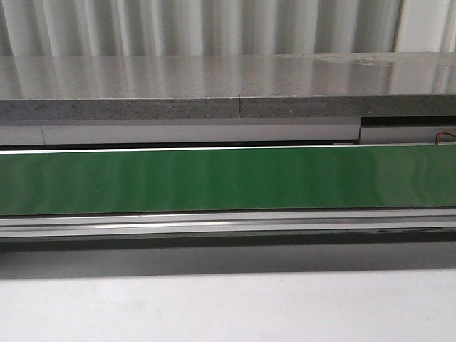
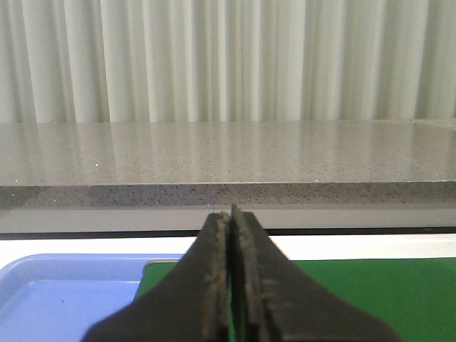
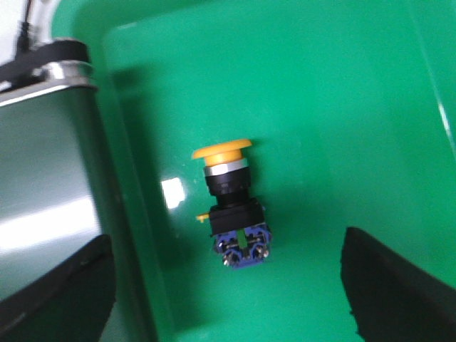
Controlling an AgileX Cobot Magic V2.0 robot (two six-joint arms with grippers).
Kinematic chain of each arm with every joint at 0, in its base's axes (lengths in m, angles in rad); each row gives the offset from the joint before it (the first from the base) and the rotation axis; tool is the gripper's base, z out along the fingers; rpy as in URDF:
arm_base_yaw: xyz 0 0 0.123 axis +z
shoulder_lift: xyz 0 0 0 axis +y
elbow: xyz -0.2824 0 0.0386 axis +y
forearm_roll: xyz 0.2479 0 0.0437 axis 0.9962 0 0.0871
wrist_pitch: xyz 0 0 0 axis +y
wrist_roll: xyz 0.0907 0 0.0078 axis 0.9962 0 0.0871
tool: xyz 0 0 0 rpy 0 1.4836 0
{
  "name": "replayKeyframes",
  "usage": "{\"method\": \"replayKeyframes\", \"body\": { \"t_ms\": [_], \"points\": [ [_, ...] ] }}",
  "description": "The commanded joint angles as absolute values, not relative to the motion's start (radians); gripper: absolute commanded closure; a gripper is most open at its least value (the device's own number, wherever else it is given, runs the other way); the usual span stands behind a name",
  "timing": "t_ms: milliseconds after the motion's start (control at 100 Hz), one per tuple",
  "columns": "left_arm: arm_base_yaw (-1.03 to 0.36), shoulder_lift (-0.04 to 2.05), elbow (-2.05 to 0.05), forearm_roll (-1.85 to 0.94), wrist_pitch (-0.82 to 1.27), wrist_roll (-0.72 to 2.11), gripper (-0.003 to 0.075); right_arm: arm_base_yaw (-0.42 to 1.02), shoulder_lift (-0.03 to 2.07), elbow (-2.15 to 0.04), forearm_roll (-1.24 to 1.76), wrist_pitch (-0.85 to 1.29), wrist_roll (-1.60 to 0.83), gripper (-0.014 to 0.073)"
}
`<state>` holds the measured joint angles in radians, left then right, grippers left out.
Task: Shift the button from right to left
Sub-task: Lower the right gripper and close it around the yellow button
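The button (image 3: 231, 214) lies on its side on the floor of a green bin (image 3: 342, 85) in the right wrist view. It has a yellow mushroom cap, a black body and a blue-violet squarish base with pale screw marks. My right gripper (image 3: 228, 299) is open above it, its two black fingers (image 3: 399, 285) spread wide to either side of the base and not touching it. My left gripper (image 2: 229, 215) is shut on nothing, hovering by a blue tray (image 2: 64, 292). Neither gripper nor the button shows in the front view.
The bin's wall (image 3: 121, 178) stands close to the button, with a shiny metal surface (image 3: 43, 185) beyond it. A green conveyor belt (image 1: 228, 178) runs across the front view below a grey stone counter (image 1: 228, 85). A green bin shows in the left wrist view (image 2: 370, 292).
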<state>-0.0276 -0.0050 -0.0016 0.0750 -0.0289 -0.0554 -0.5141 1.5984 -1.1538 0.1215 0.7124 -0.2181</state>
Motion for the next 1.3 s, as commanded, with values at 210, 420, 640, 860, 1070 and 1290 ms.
{"method": "replayKeyframes", "body": {
  "t_ms": [210,420,640,860,1070,1290],
  "points": [
    [-0.031,-0.038,0.022,0.073,-0.107,-0.06,0.074,-0.526,1.708,-1.188,0.134,0.594,-0.266,-0.0043],
    [-0.031,-0.038,0.022,0.073,-0.107,-0.06,0.074,-0.527,1.776,-1.188,0.135,0.541,-0.266,-0.0043],
    [-0.031,-0.038,0.022,0.073,-0.107,-0.06,0.074,-0.54,1.844,-1.21,0.152,0.531,-0.266,-0.0041],
    [-0.031,-0.038,0.022,0.073,-0.107,-0.06,0.074,-0.541,1.889,-1.221,0.189,0.538,-0.266,0.0082],
    [-0.031,-0.038,0.022,0.073,-0.107,-0.06,0.074,-0.541,1.905,-1.23,0.222,0.558,-0.266,0.0379],
    [-0.031,-0.038,0.022,0.073,-0.107,-0.06,0.074,-0.541,1.868,-1.312,0.255,0.666,-0.266,0.0377]
  ]
}}
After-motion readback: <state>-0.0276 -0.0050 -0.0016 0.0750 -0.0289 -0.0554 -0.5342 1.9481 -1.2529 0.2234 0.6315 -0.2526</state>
